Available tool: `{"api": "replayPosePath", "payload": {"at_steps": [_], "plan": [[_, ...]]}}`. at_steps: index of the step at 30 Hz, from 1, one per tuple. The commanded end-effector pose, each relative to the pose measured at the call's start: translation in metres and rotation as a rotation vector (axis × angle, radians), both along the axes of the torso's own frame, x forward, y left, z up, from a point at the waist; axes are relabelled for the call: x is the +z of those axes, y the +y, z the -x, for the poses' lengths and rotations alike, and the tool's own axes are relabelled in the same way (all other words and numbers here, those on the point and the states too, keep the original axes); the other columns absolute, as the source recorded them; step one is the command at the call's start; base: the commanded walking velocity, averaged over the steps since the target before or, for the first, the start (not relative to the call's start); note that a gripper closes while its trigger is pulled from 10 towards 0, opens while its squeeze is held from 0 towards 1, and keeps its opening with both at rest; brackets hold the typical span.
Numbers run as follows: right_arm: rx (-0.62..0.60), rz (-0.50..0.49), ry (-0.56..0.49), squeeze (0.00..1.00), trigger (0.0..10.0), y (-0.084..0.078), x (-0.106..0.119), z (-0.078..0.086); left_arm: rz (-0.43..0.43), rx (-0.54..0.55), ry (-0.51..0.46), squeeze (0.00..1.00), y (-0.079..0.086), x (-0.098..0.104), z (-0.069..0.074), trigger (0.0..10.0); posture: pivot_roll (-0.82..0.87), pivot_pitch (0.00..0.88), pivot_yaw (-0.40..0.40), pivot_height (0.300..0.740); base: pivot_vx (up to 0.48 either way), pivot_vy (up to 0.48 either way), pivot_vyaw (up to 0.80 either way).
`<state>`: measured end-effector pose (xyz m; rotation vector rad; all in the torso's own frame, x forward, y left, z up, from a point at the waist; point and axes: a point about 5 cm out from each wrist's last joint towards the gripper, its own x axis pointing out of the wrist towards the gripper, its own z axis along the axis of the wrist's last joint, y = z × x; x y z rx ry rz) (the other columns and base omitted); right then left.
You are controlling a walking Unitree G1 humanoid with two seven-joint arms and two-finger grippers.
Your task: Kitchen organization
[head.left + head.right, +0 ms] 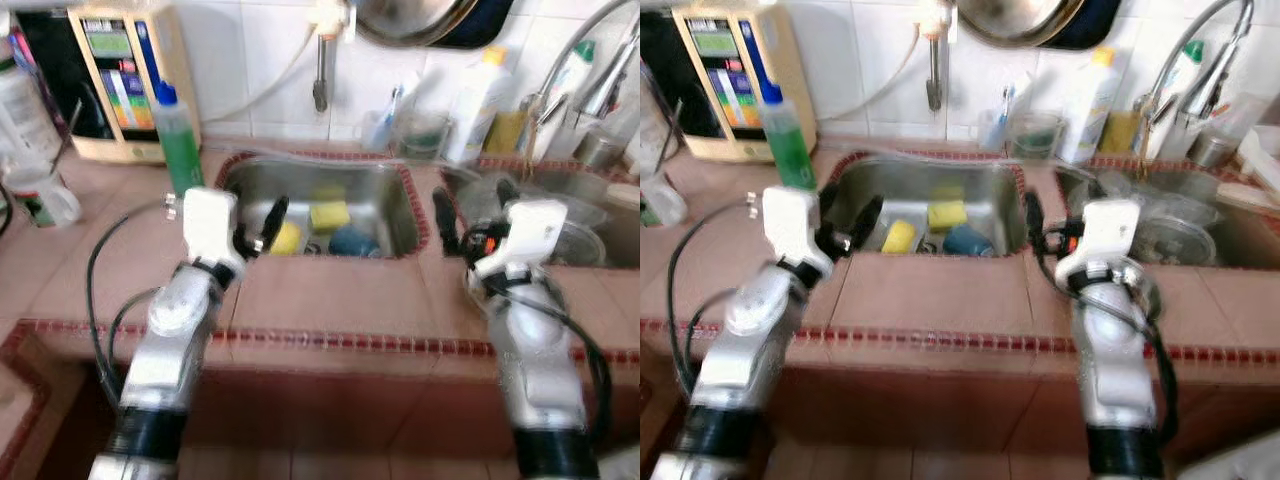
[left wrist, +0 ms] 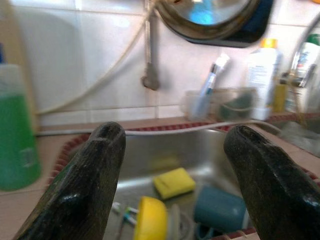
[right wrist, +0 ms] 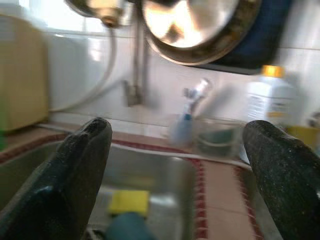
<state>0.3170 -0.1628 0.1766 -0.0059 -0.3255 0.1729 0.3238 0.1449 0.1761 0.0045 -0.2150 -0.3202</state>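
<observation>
Roughly, near to far:
left tool: fingers spread, nothing between them, hovering over the near-left rim of the small sink.
right tool: fingers wide apart, empty, above the tiled strip between the two basins.
worktop: pink tile with a red border, a bare strip nearest the robot.
small sink: steel, at 2 o'clock from the left tool; it holds the clutter.
yellow sponge: flat in the basin; judged soft, light, likely wet. Pinch across the short sides.
yellow round piece: just beside the sponge at 7 o'clock; material unclear.
blue object: at 5 o'clock from the sponge, blurred; probably smooth and slippery if wet.
right basin bowls: clear, look stacked; judged fragile and slick, so take them by the rim.
green bottle: upright at 10 o'clock of the sink; grip mid-body.
white bottle: against the wall at 1 o'clock.
water dispenser: far left, on the back wall.
</observation>
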Motion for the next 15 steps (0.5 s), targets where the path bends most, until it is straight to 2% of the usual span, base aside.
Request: {"api": "replayPosePath", "payload": {"at_steps": [1,9,13,15], "plan": [[-0.02,0.011,-0.017,0.0,10.0,-0.0073,0.0056,-0.0011,0.002,-0.014,-0.016,0.0,-0.0048,0.0035,0.0006,10.0,-0.01,0.0,-0.009,0.74,0.0,-0.48,0.0],[-0.023,0.022,-0.013,0.0,10.0,-0.0092,0.0042,-0.0005,-0.005,-0.018,-0.014,0.0,-0.0065,0.003,0.0005,10.0,-0.01,0.0,-0.009,0.74,0.0,-0.48,0.0],[-0.026,0.032,-0.007,0.0,10.0,-0.0098,0.0027,0.0003,0.02,-0.036,0.0,0.0,-0.0086,0.002,0.0005,10.0,-0.02,0.0,-0.008,0.74,0.0,0.0,0.0],[-0.032,0.042,0.006,0.0,10.0,-0.0126,-0.0001,0.0013,-0.014,-0.074,0.008,0.0,-0.0123,0.0016,0.0023,10.0,-0.02,0.0,-0.006,0.74,0.0,0.0,0.0]]}}
